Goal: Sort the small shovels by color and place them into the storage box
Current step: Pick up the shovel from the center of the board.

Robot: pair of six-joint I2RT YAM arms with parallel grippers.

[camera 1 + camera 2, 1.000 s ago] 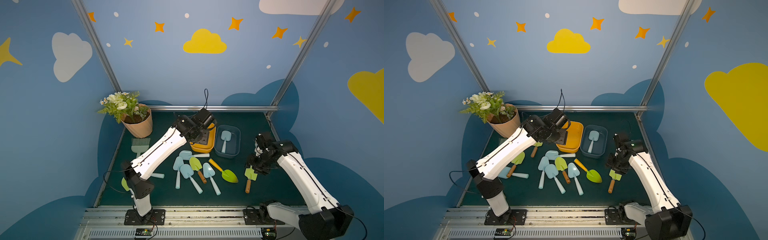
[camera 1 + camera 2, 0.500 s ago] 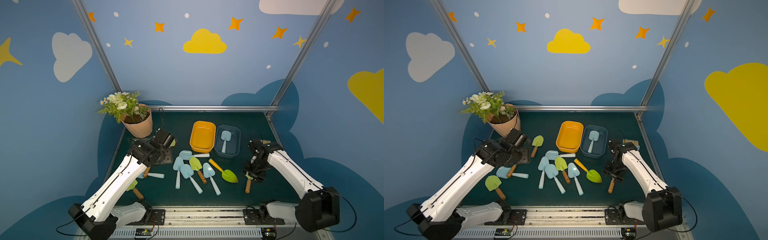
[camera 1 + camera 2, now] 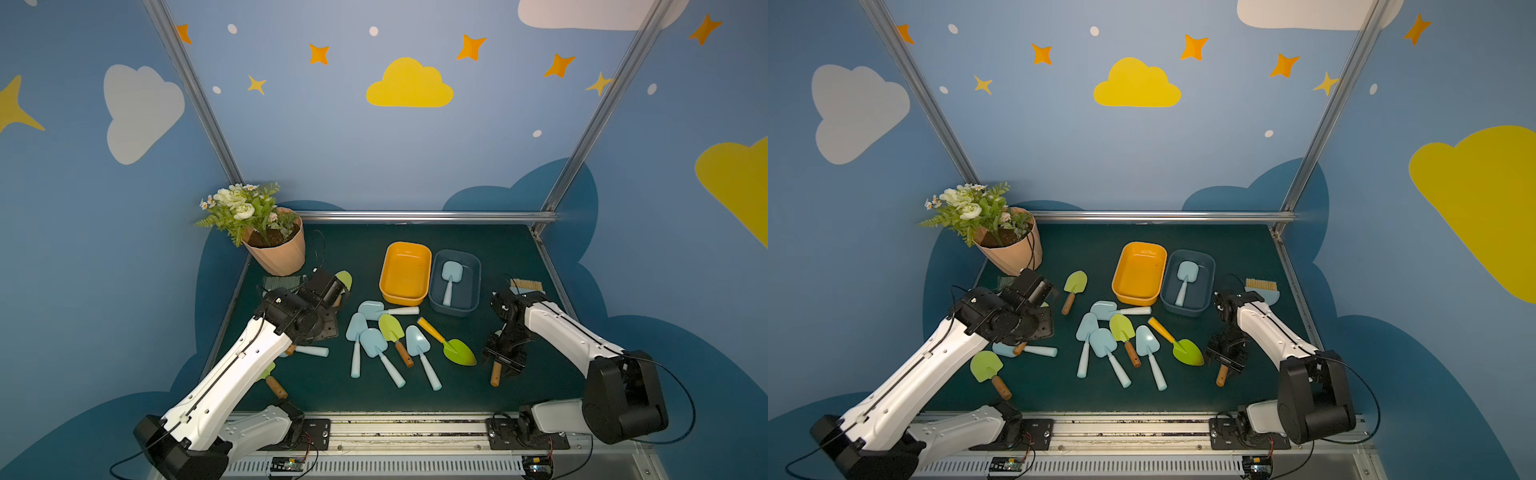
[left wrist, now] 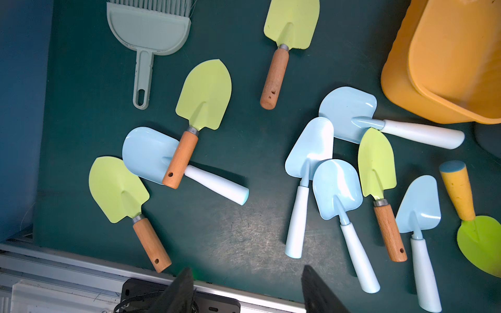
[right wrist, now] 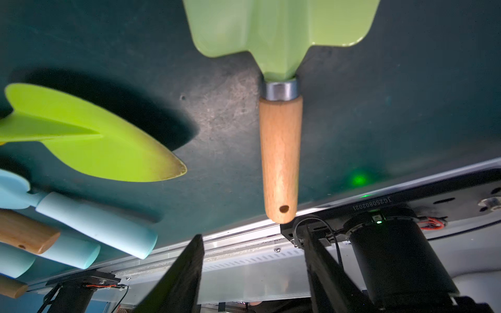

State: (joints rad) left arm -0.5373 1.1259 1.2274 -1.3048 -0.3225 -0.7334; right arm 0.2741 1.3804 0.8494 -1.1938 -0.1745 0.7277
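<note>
While the orange box (image 3: pixel 405 270) sits empty and the blue box (image 3: pixel 473 274) holds one pale-blue plastic shovel (image 3: pixel 451 272), the left gripper (image 4: pixel 246 271) has swung back, jaws wide and empty, over loose shovels (image 4: pixel 336 187). The right gripper (image 5: pixel 253 239), jaws apart and empty, has dropped over a glossy green shovel's (image 5: pixel 279 27) tapered wooden handle (image 5: pixel 280 157).

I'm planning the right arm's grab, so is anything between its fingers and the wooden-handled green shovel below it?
Nothing visible does. In the right wrist view the green shovel lies uncovered just ahead of the right gripper, fingers open. The orange-handled shovel lies beside it, apart.
</note>
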